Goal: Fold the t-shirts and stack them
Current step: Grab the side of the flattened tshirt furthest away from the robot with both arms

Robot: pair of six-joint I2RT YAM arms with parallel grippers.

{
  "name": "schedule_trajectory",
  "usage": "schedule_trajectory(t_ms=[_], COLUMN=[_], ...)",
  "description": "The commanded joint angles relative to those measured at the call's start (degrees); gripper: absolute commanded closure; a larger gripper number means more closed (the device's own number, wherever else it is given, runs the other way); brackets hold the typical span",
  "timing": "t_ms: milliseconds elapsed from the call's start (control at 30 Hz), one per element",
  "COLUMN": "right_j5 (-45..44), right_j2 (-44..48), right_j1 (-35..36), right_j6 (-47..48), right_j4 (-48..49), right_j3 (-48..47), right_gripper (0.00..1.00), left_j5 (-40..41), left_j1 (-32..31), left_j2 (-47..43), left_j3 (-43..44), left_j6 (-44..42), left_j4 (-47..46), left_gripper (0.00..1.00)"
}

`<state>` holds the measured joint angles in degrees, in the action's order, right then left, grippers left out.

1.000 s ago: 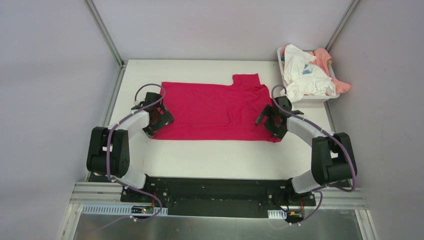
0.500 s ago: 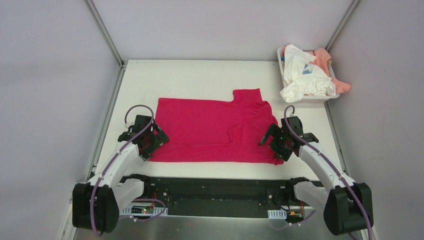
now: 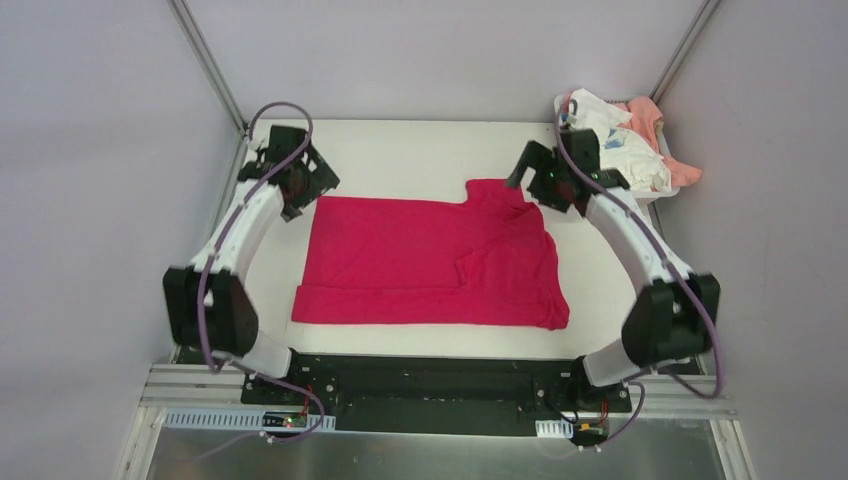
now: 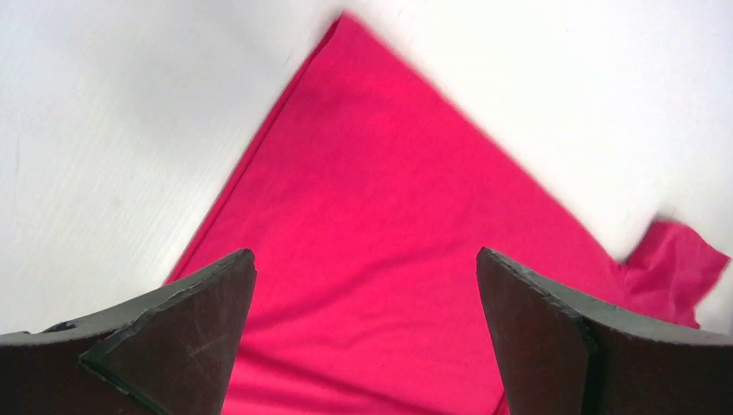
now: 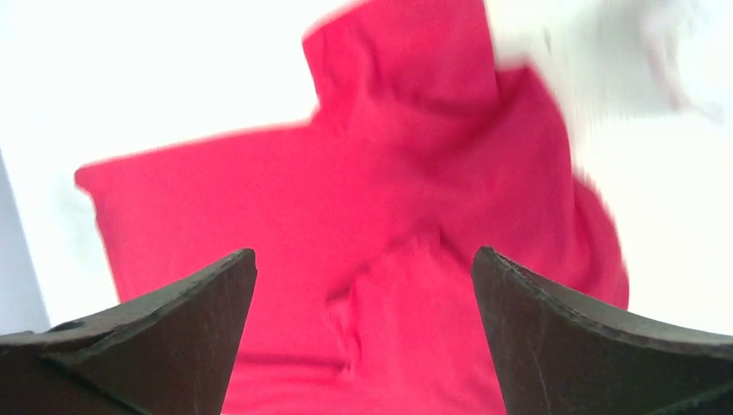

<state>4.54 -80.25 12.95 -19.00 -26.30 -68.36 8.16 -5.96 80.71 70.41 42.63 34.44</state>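
Red cloth, the shirt (image 3: 430, 262) lies spread flat in the middle of the counter (image 3: 400, 150), its sleeve (image 3: 492, 188) toward the far edge. The left fingers (image 3: 292, 178) hang by its far-left corner and the right fingers (image 3: 548, 178) over the sleeve, beside the basket (image 3: 652, 193) in the far-right corner, which holds a white shirt (image 3: 625, 150) and a peach shirt (image 3: 650, 115). The surface is smooth white; pale walls (image 3: 450, 60) close three sides.

Left wrist: left fingers (image 4: 173, 346) spread wide, empty, above the shirt's corner.

Right wrist: right fingers (image 5: 156, 346) likewise released over the sleeve (image 5: 406, 78).

Light and limp, the shirt should sag and slide easily; pinch both far corners low.
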Motion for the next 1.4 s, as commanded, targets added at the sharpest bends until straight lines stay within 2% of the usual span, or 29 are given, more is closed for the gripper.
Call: schedule_trajectory(t_ms=[0, 100, 167, 233, 367, 467, 767, 933, 1033, 1100, 1133, 1167, 1367], right_j5=[-1.7, -4.0, -6.0, -7.5, -13.3, -14.1, -13.2, -10.8, -8.8, -7.8, -7.4, -7.1, -6.8], right_j2=[-17.7, -29.7, -37.2, -43.4, -53.0, -57.9, -62.0, -61.5, -60.2, -59.5, -59.0, -58.5, -57.4], right_j1=[-0.2, -0.2, -0.2, -0.2, -0.4, -0.4, -0.5, -0.5, -0.4, -0.2, -0.1, 0.0, 1.1], right_j6=[16.1, 18.5, 18.6, 17.1, 12.9, 12.2, 11.0, 9.7, 8.6, 7.9, 7.9, 7.9, 7.9], right_j4=[0.8, -3.5, -7.9, -10.3, -11.1, -12.6, -14.8, -16.1, -16.1, -15.7, -15.2, -14.6, -14.6], right_j3=[-16.5, -28.4, -37.7, -44.9, -56.1, -61.7, -60.8, -59.2, -56.9, -55.2, -54.2, -53.3, -51.8], right_gripper=[0.01, 0.01, 0.01, 0.01, 0.01, 0.01, 0.01, 0.04, 0.08, 0.12, 0.13, 0.14, 0.28], left_j5=[2.9, 1.0, 2.1, 3.9, 5.0, 2.6, 0.2, -1.9, -2.9, -3.6, -3.9, -3.8, -2.6], left_j1=[2.5, 4.3, 4.5, 4.6, 5.6, 5.6, 5.6, 5.6, 5.6, 5.6, 5.6, 5.6, 5.6], left_j2=[17.4, 29.9, 35.5, 40.7, 47.4, 50.3, 52.5, 51.0, 50.1, 49.2, 48.8, 48.4, 45.3], left_j3=[15.1, 28.6, 33.7, 38.1, 43.9, 45.3, 42.5, 38.0, 36.0, 34.6, 34.1, 33.9, 31.5], left_j6=[-8.7, -10.1, -10.4, -10.9, -10.7, -10.4, -9.4, -8.0, -7.6, -7.2, -7.1, -7.2, -7.7], left_j4=[0.6, 6.4, 7.1, 7.9, 9.5, 9.6, 9.6, 9.6, 9.7, 9.5, 9.6, 9.5, 8.6], left_gripper=[0.01, 0.02, 0.07, 0.08, 0.09, 0.15, 0.37, 0.47, 0.56, 0.68, 0.79, 1.0, 1.0])
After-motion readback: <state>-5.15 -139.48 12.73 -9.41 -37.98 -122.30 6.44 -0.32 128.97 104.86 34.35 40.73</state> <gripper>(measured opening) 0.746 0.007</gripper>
